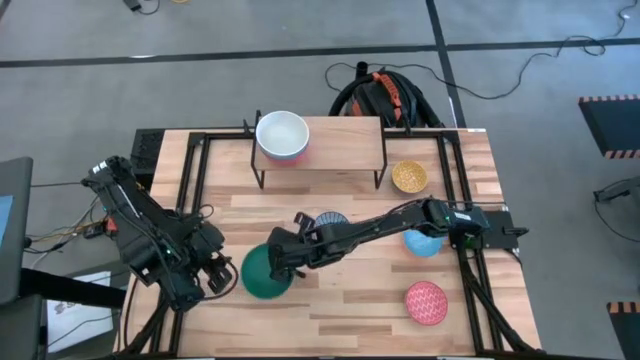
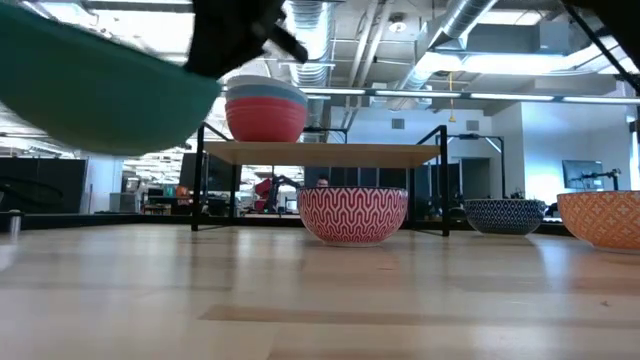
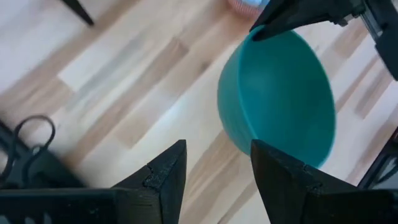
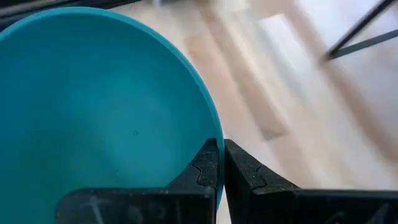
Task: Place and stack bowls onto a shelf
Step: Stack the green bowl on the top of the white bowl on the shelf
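Your light-wood shelf on thin black legs (image 1: 340, 140) sits at the far middle of the table, with a stack of small round bowls (image 1: 282, 136) on its left end, white bowl on top. Right gripper (image 1: 278, 262) has its jaws pinched together on the rim of the round green bowl (image 1: 262, 275), which the low view shows tilted and lifted clear of the tabletop, near-left of centre. Left gripper (image 1: 218, 272) sits just left of that bowl, jaws apart, holding nothing. You've got the pink-red patterned bowl (image 1: 427, 302) near right and the yellow patterned bowl (image 1: 409, 177) far right.
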Robot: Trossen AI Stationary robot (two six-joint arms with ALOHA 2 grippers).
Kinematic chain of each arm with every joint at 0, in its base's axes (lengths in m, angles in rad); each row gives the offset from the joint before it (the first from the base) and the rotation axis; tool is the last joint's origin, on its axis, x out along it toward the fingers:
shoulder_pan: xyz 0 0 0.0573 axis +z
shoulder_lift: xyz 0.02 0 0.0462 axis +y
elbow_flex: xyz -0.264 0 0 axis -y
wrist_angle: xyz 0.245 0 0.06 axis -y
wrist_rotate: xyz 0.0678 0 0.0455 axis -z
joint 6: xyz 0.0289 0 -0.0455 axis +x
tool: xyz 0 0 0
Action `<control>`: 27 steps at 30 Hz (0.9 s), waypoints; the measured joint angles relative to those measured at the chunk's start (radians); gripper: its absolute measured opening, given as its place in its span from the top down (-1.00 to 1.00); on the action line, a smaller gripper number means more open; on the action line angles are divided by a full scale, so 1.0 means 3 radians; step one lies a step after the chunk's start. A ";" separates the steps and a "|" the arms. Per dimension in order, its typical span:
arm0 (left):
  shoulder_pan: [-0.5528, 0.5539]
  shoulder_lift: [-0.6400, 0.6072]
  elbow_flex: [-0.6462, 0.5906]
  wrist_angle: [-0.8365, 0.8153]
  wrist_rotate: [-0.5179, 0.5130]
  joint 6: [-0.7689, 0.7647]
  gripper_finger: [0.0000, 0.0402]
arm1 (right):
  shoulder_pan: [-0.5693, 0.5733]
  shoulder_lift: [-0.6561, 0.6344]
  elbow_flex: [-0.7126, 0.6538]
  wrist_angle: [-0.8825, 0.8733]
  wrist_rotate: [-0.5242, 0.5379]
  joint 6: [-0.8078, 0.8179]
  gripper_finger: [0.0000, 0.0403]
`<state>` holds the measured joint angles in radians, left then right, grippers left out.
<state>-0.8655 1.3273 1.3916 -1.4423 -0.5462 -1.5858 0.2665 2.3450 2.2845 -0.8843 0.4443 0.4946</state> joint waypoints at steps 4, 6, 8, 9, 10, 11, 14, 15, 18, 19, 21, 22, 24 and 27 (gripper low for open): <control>0.0121 0.0000 0.0164 0.0003 -0.0269 0.0145 0.19 | 0.0000 -0.0187 0.0000 -0.0295 0.0290 -0.0111 0.85; 0.0186 0.0000 0.0241 0.0007 -0.0470 0.0247 0.19 | -0.0001 -0.0272 0.0000 -0.0440 0.0454 -0.0132 0.85; 0.0270 0.0000 0.0304 0.0063 -0.0705 0.0385 0.19 | -0.0003 -0.0354 0.0001 -0.0535 0.0619 -0.0169 0.85; 0.0321 0.0000 0.0340 0.0112 -0.0815 0.0493 0.19 | -0.0003 -0.0393 0.0003 -0.0591 0.0698 -0.0170 0.85; 0.0378 0.0000 0.0367 0.0171 -0.0921 0.0622 0.19 | -0.0003 -0.0424 0.0003 -0.0647 0.0776 -0.0172 0.85; 0.0445 0.0000 0.0393 0.0236 -0.1011 0.0770 0.19 | -0.0005 -0.0452 0.0003 -0.0683 0.0855 -0.0173 0.85; 0.0675 0.0000 0.0410 0.0461 -0.1138 0.1313 0.19 | -0.0006 -0.0523 0.0003 -0.0783 0.1055 -0.0173 0.85; 0.0753 0.0000 0.0410 0.0517 -0.1156 0.1512 0.19 | -0.0006 -0.0545 0.0003 -0.0790 0.1111 -0.0171 0.85; 0.0935 0.0000 0.0410 0.0760 -0.1189 0.2105 0.17 | -0.0017 -0.0612 0.0003 -0.0827 0.1184 -0.0170 0.85; 0.0987 0.0001 0.0410 0.0841 -0.1188 0.2280 0.15 | -0.0022 -0.0627 0.0004 -0.0827 0.1205 -0.0170 0.85; 0.1076 0.0001 0.0410 0.0975 -0.1178 0.2595 0.10 | -0.0021 -0.0658 0.0004 -0.0854 0.1244 -0.0170 0.85; 0.1115 0.0001 0.0412 0.1015 -0.1161 0.2720 0.08 | -0.0021 -0.0671 0.0004 -0.0875 0.1267 -0.0170 0.85; 0.1197 0.0001 0.0412 0.1043 -0.1094 0.2887 0.03 | -0.0022 -0.0704 0.0004 -0.0900 0.1341 -0.0171 0.85; 0.1341 0.0002 0.0412 0.1026 -0.0896 0.3058 -0.01 | -0.0022 -0.0760 0.0004 -0.0923 0.1407 -0.0195 0.85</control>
<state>-0.4633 1.3280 1.5150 -1.1346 -0.8150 -0.6685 0.2600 2.1169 2.2856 -1.1613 0.8663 0.4361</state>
